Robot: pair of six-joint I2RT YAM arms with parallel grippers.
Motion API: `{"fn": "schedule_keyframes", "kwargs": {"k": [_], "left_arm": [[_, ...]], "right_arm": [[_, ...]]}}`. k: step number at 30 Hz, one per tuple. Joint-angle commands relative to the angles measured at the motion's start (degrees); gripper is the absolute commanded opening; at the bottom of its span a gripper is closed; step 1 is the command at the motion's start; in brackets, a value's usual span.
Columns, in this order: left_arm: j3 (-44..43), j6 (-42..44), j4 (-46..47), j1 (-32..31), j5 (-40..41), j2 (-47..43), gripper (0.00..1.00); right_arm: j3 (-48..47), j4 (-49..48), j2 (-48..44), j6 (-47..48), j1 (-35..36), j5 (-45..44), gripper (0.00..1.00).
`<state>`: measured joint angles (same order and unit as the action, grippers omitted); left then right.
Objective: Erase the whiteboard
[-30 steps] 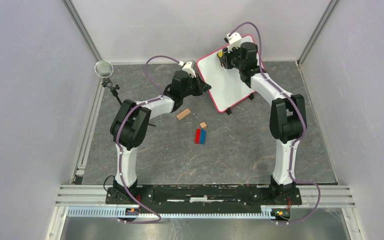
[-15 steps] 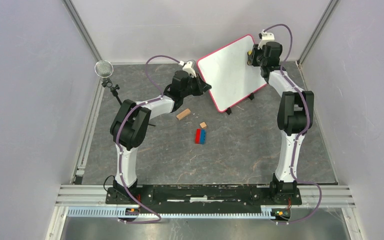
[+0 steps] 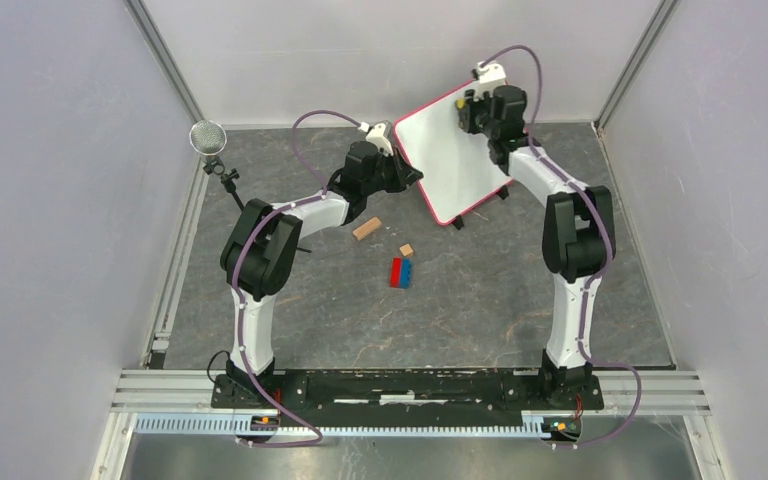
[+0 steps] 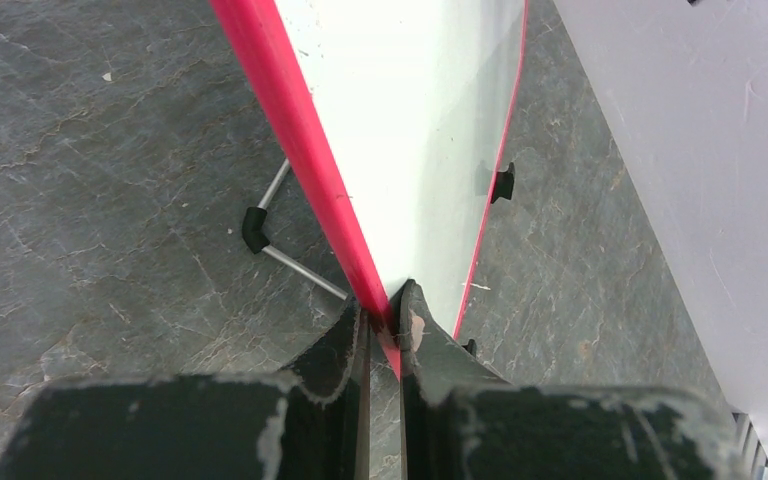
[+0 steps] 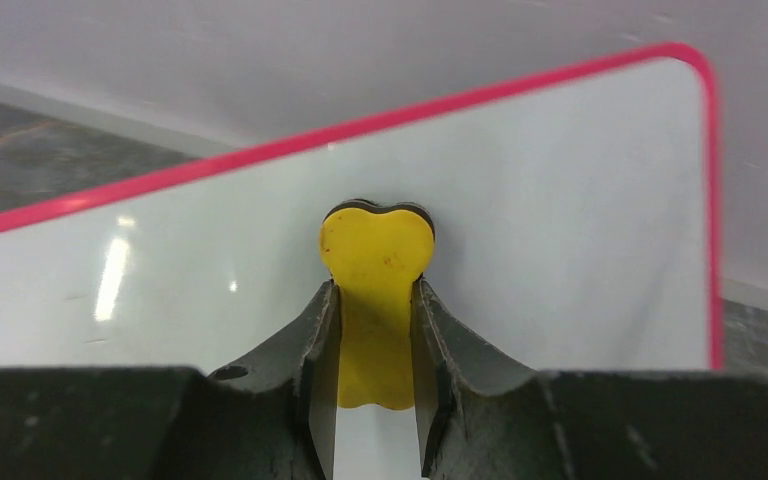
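The whiteboard (image 3: 452, 155) stands tilted at the far side of the worktop (image 3: 480, 300), close to the back wall, with its white face turned up toward the overhead camera and its small black feet (image 4: 253, 228) down on the grey stone-patterned surface. My left hand (image 4: 385, 315) is clamped on the board's red-pink frame (image 4: 290, 130) at its left edge, one finger on each side of the thin rim. In the top view that left hand (image 3: 402, 173) sits just beside the board's left side. My right hand (image 5: 373, 290) is closed on a yellow eraser (image 5: 375, 250), whose rounded head has a dark pad behind it and lies against the board's face. In the top view this right hand (image 3: 480, 110) is over the board's far edge. The board's face is plain white with light reflections and a few faint grey specks too small to read. Nearer than the board, well apart from it, lie a tan wooden block (image 3: 366, 229), a smaller tan block (image 3: 407, 250) and a red and blue block pair (image 3: 401, 272). Far to the board's left stands a round mesh-headed microphone (image 3: 208, 137).
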<state>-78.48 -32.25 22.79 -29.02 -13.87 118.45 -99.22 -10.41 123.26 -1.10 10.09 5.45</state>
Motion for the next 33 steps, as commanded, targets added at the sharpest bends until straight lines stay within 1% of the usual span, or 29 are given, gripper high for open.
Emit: {"fn": "schedule_keyframes", "kwargs": {"k": [1,6,8,12,14,16,19,25,27,29,31,33], "left_arm": [[-0.84,8.08,-3.62,0.45,4.77,-0.22,0.02],[-0.94,8.25,-3.71,0.45,4.98,-0.24,0.02],[-0.96,8.26,-3.71,0.45,5.12,-0.29,0.02],[-0.47,8.34,-3.8,0.45,5.3,-0.72,0.02],[-0.28,8.43,-3.8,0.45,5.41,-0.87,0.02],[-0.35,8.54,-3.8,0.45,5.39,-0.96,0.02],[-0.48,8.52,-3.8,0.53,5.34,-0.87,0.02],[-0.94,8.35,-3.8,0.52,4.96,-0.44,0.02],[-0.94,8.26,-3.81,0.45,4.86,-0.43,0.02],[-0.73,8.33,-3.8,0.53,4.97,-0.54,0.02],[-0.71,8.34,-3.8,0.48,5.08,-0.57,0.02],[-0.87,8.3,-3.8,0.47,4.99,-0.47,0.02]], "right_arm": [[5.88,-3.92,-4.95,0.63,8.16,6.29,0.0],[17.52,-10.64,-10.28,0.6,11.53,9.44,0.0],[19.42,-10.21,-11.17,4.18,12.58,9.82,0.0],[21.12,-7.85,-11.83,5.47,11.53,4.52,0.0],[23.51,-9.55,-12.26,3.26,9.79,1.93,0.0],[25.67,-11.83,-12.22,-1.2,7.33,0.06,0.0],[28.97,-14.41,-11.61,-8.16,2.96,-1.34,0.0],[35.48,-16.96,-11.74,-15.89,-3.74,-2.43,0.0],[37.23,-18.01,-12.49,-16.92,-4.61,-3.47,0.0],[36.92,-17.19,-12.32,-17.1,-4.56,-3.03,0.0],[36.58,-18.15,-11.93,-17.65,-3.83,-0.78,0.0],[36.29,-18.55,-12.01,-17.66,-2.09,-0.68,0.0]]}}
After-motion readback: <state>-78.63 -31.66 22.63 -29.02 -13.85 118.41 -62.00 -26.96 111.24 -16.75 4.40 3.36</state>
